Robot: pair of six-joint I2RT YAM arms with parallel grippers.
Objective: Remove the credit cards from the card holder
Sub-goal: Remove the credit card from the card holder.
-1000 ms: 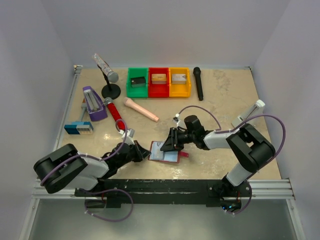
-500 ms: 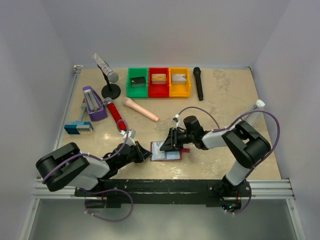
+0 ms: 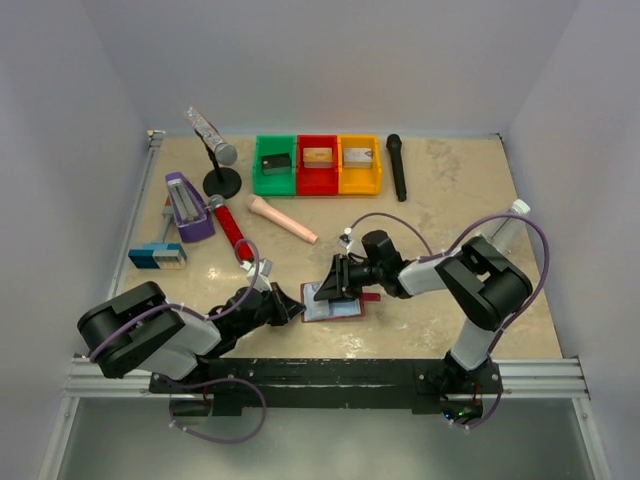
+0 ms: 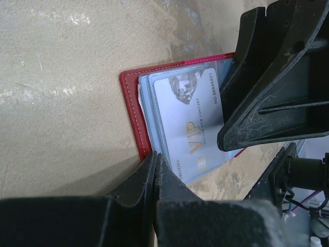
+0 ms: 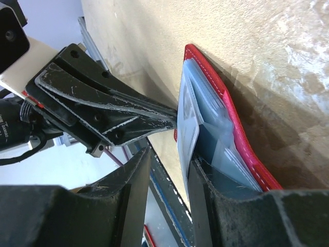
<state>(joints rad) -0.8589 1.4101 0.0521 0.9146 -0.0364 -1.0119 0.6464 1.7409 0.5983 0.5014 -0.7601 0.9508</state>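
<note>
- Top external: a row of green, red and yellow plastic bins, a black stick microphone and a red cylindrical microphone lie on the beige marbled table, the red one's near end right by the left gripper.
- The dark red folding card holder lies open near the front edge, between the grippers.
- Left gripper: fingers together, pinching the holder's red edge.
- Right gripper: fingers slightly apart around the silver VIP credit card, which is in its clear pocket; these fingers hide the holder's far side from the left wrist view.
</note>
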